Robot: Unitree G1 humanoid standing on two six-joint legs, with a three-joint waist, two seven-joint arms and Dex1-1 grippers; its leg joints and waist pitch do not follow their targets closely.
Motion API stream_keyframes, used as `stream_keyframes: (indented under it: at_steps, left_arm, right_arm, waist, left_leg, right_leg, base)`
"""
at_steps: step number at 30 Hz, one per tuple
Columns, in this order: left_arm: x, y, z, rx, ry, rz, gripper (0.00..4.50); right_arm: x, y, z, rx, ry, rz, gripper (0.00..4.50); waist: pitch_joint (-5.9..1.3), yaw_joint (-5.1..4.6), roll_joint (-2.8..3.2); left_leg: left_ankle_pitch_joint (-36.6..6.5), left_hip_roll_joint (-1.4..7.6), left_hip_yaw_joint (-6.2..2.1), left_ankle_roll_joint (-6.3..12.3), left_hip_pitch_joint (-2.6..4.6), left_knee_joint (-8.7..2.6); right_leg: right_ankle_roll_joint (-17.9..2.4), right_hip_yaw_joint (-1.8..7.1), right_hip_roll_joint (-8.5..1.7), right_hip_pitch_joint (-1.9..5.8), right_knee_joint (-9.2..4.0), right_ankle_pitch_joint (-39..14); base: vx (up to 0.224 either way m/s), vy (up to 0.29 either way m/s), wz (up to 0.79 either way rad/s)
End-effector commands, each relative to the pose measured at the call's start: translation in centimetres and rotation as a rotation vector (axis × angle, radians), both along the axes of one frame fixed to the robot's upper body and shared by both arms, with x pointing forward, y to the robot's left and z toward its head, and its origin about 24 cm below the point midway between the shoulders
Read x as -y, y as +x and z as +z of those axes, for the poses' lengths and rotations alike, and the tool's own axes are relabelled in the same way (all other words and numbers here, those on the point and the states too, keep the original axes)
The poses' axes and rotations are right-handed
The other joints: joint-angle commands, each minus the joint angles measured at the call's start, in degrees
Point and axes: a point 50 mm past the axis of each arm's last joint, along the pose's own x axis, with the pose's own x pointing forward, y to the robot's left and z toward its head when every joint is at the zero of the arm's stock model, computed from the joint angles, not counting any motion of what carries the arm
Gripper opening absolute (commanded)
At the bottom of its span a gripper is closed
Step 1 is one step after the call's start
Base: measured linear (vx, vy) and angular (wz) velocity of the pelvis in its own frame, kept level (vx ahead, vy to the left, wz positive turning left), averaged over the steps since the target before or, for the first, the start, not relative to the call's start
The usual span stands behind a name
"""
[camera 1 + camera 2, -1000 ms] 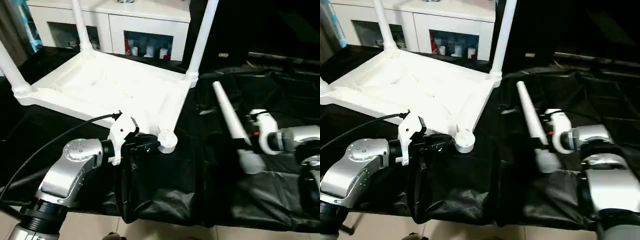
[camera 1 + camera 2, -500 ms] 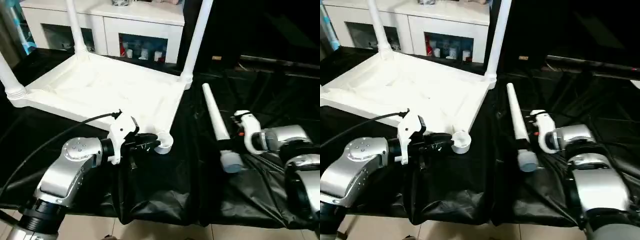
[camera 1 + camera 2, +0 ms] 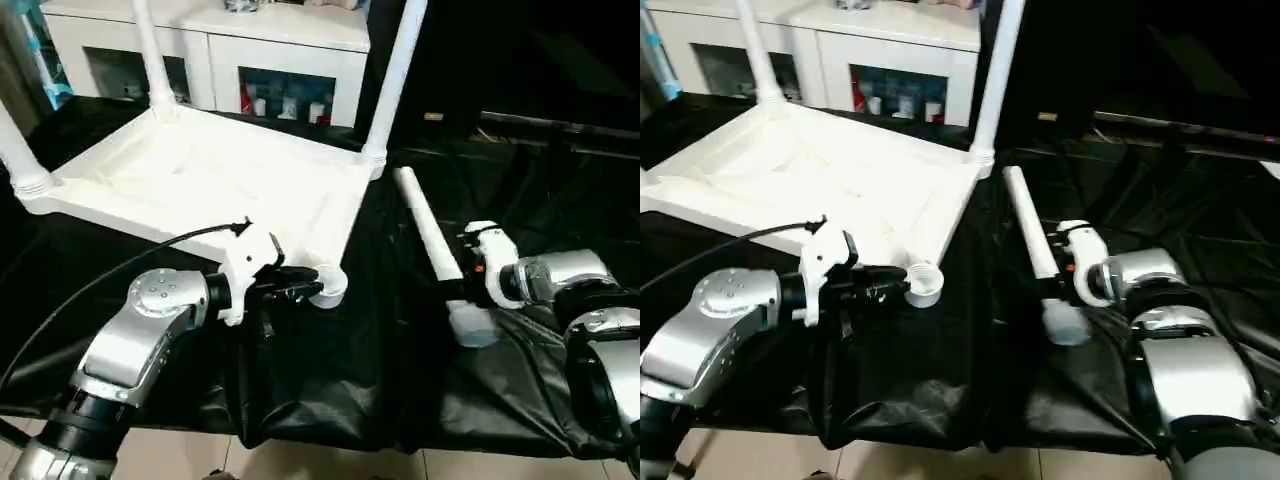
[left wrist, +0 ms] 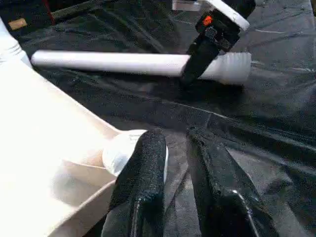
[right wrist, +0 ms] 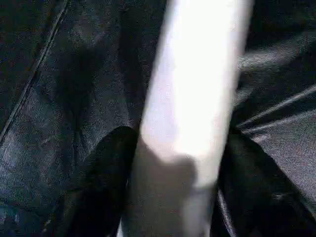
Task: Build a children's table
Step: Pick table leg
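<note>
Bright, even room light from overhead in both head views, and the upturned white tabletop glares close to blown-out, its ribbing washed flat. The black cloth swallows detail, with only soft sheen along its creases. The loose leg in the right wrist view is a smeared, out-of-focus white bar with dark shadow at its base. Left wrist view stays fairly crisp.

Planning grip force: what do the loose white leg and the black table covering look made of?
Loose leg: likely smooth moulded plastic, uniform white with a ribbed end. Black covering: seemingly thin fabric or sheeting, creased, with a slight sheen.
</note>
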Motion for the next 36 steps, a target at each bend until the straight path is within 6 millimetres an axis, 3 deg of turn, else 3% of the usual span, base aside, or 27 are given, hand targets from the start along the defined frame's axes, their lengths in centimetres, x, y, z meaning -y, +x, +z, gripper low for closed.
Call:
stream_keyframes:
  at_steps: [1, 8, 11, 13, 14, 17, 18, 19, 20, 22, 24, 25, 27, 28, 29, 30, 31, 35, 36]
  left_arm:
    - [0.3, 0.1, 0.3, 0.015, 0.007, -0.028, 0.96]
    - [0.3, 0.5, 0.8, 0.038, -0.009, -0.025, 0.96]
    - [0.4, 0.7, 1.3, 0.050, -0.030, -0.023, 0.96]
    - [0.4, 0.8, 1.7, 0.055, -0.063, -0.024, 0.96]
    - [0.5, 1.0, 2.1, 0.064, -0.097, -0.020, 0.96]
    - [0.8, 1.8, 2.7, 0.077, -0.168, 0.033, 0.96]
    - [1.0, 2.6, 3.0, 0.090, -0.224, 0.102, 0.96]
    - [1.1, 3.1, 3.2, 0.097, -0.257, 0.145, 0.96]
    - [1.4, 3.7, 3.5, 0.088, -0.309, 0.192, 1.31]
    - [1.6, 4.1, 3.6, 0.080, -0.337, 0.215, 1.31]
    - [2.7, 4.5, 4.4, 0.019, -0.448, 0.222, 1.31]
    - [3.0, 4.6, 4.7, -0.003, -0.480, 0.212, 1.64]
    - [3.8, 4.6, 5.4, -0.038, -0.546, 0.170, 1.72]
    - [3.8, 4.6, 5.4, -0.038, -0.546, 0.170, 1.72]
    - [5.9, 4.7, 7.3, -0.114, -0.682, 0.081, 1.70]
    - [6.0, 4.7, 7.4, -0.117, -0.686, 0.077, 1.70]
    - [6.4, 4.7, 7.7, -0.137, -0.707, 0.060, 2.12]
    - [8.1, 4.4, 7.8, -0.159, -0.680, 0.004, 2.08]
    - [8.5, 4.3, 7.8, -0.175, -0.683, -0.014, 2.40]
  right_arm:
    - [0.6, -0.6, -0.6, -0.031, 0.009, -0.036, 2.43]
    - [1.3, -0.3, 0.3, 0.027, 0.083, -0.094, 2.03]
    - [1.6, 0.0, 1.0, 0.072, 0.124, -0.125, 1.95]
    - [1.9, 0.3, 1.5, 0.125, 0.156, -0.177, 1.92]
    - [2.1, 0.5, 1.9, 0.176, 0.191, -0.228, 1.92]
    - [2.1, 0.9, 2.6, 0.328, 0.275, -0.264, 1.90]
    - [1.7, 0.8, 3.1, 0.468, 0.370, -0.229, 1.89]
    - [1.5, 0.6, 3.4, 0.553, 0.425, -0.207, 1.89]
    - [1.1, 0.2, 3.5, 0.618, 0.508, -0.179, 1.89]
    - [0.8, -0.2, 3.6, 0.643, 0.556, -0.163, 1.88]
    - [-0.2, -1.0, 4.4, 0.685, 0.750, -0.128, 1.88]
    - [-0.4, -1.3, 4.9, 0.707, 0.807, -0.118, 1.88]
    - [-1.0, -1.9, 5.7, 0.755, 0.904, -0.091, 1.88]
    - [-1.0, -1.9, 5.7, 0.755, 0.904, -0.091, 1.88]
    - [-3.1, -3.5, 6.5, 0.786, 1.050, 0.069, 1.88]
    - [-3.2, -3.6, 6.5, 0.787, 1.055, 0.076, 1.88]
    - [-3.7, -4.0, 6.6, 0.787, 1.080, 0.115, 1.88]
    - [-5.8, -4.6, 6.7, 0.744, 1.119, 0.213, 1.88]
    - [-6.1, -4.6, 6.6, 0.733, 1.117, 0.219, 1.88]
  waist:
    - [-3.07, 0.26, 0.92]
    - [-3.14, 0.69, 0.88]
    - [-3.03, 0.75, 1.36]
    - [-3.06, 0.86, 2.27]
    - [-3.14, 0.93, 1.94]
    - [-3.12, 1.27, 2.02]
    - [-3.12, 1.43, 2.62]
    - [-3.10, 1.50, 2.48]
    - [-3.33, 1.76, 2.35]
    - [-3.43, 2.09, 2.47]
    - [-3.28, 2.42, 2.70]
    - [-3.43, 2.64, 2.67]
    - [-3.32, 2.95, 2.80]
    - [-3.25, 3.02, 2.83]
    - [-3.07, 3.08, 3.05]
    - [-3.05, 3.29, 3.07]
    - [-3.05, 3.78, 2.95]
    - [-2.83, 3.80, 2.68]
    - [-2.83, 3.74, 2.52]
  left_leg:
    - [-25.22, 0.98, -0.70, -4.04, 1.51, -4.22]
    - [-23.48, 0.93, -0.49, -3.73, 1.29, -4.22]
    - [-23.22, 0.89, -0.51, -3.57, 1.26, -4.24]
    - [-22.76, 0.84, -0.57, -3.72, 1.31, -4.27]
    - [-22.45, 0.81, -0.44, -3.56, 1.42, -4.07]
    - [-20.00, 0.68, -0.18, -2.41, 1.21, -4.03]
    - [-19.42, 0.58, -0.11, -2.17, 1.17, -4.03]
    - [-19.57, 0.65, 0.10, -1.85, 1.18, -3.95]
    - [-18.46, 0.55, -0.09, -0.86, 1.08, -3.97]
    - [-17.26, 0.69, -0.20, -0.14, 1.12, -4.06]
    - [-15.91, 0.68, -0.04, 0.60, 1.11, -4.07]
    - [-15.55, 0.79, -0.11, 0.82, 1.13, -4.02]
    - [-15.17, 0.82, -0.16, 1.22, 1.01, -4.11]
    - [-15.24, 0.81, -0.12, 1.07, 1.03, -4.17]
    - [-15.91, 0.79, -0.14, 0.69, 1.07, -4.25]
    - [-16.31, 0.75, -0.08, 0.64, 1.12, -4.21]
    - [-17.07, 0.92, -0.14, 0.87, 1.27, -4.15]
    - [-17.45, 0.84, -0.55, -0.28, 0.87, -4.66]
    - [-17.45, 0.80, -0.59, -0.60, 0.96, -4.69]
  right_leg:
    - [-10.79, 1.20, -1.66, 1.40, -5.06, -21.70]
    - [-11.23, 1.18, -1.57, 1.65, -4.91, -19.86]
    - [-11.20, 1.19, -1.62, 1.70, -4.98, -20.31]
    - [-11.61, 1.22, -1.62, 1.77, -4.84, -19.05]
    - [-12.07, 1.23, -1.58, 1.80, -4.78, -18.02]
    - [-12.28, 1.32, -1.67, 2.12, -4.86, -16.73]
    - [-12.15, 1.31, -1.64, 2.10, -4.98, -16.34]
    - [-11.69, 1.48, -1.66, 2.09, -5.18, -15.69]
    - [-11.32, 1.36, -1.55, 2.54, -5.00, -13.70]
    - [-11.86, 1.27, -1.56, 2.57, -4.82, -12.02]
    - [-13.44, 1.22, -1.40, 2.76, -4.69, -10.21]
    - [-13.93, 1.19, -1.53, 2.85, -4.41, -9.76]
    - [-14.31, 1.06, -1.73, 2.80, -4.57, -10.93]
    - [-14.07, 1.07, -1.75, 2.77, -4.71, -11.58]
    - [-13.69, 1.08, -1.75, 2.69, -4.84, -13.30]
    - [-13.42, 1.11, -1.83, 2.71, -5.06, -14.08]
    - [-12.99, 1.15, -1.97, 2.61, -5.13, -14.81]
    - [-10.60, 1.04, -2.20, 2.54, -5.70, -19.73]
    - [-9.83, 1.16, -2.30, 2.44, -5.82, -20.53]
  base:
    - [0.000, 0.000, 0.00]
    - [0.000, 0.000, 0.00]
    - [0.000, 0.000, 0.00]
    - [0.000, 0.000, 0.00]
    - [0.000, 0.000, 0.00]
    - [0.000, 0.000, 0.00]
    - [0.000, 0.000, 0.00]
    - [0.000, 0.000, 0.00]
    - [0.000, 0.000, 0.00]
    - [0.000, 0.000, 0.00]
    - [0.000, 0.000, 0.00]
    - [0.000, 0.000, 0.00]
    - [0.000, 0.000, 0.00]
    - [0.000, 0.000, 0.00]
    - [0.000, 0.000, 0.00]
    - [0.000, 0.000, 0.00]
    - [0.000, 0.000, 0.00]
    - [0.000, 0.000, 0.00]
    - [0.000, 0.000, 0.00]
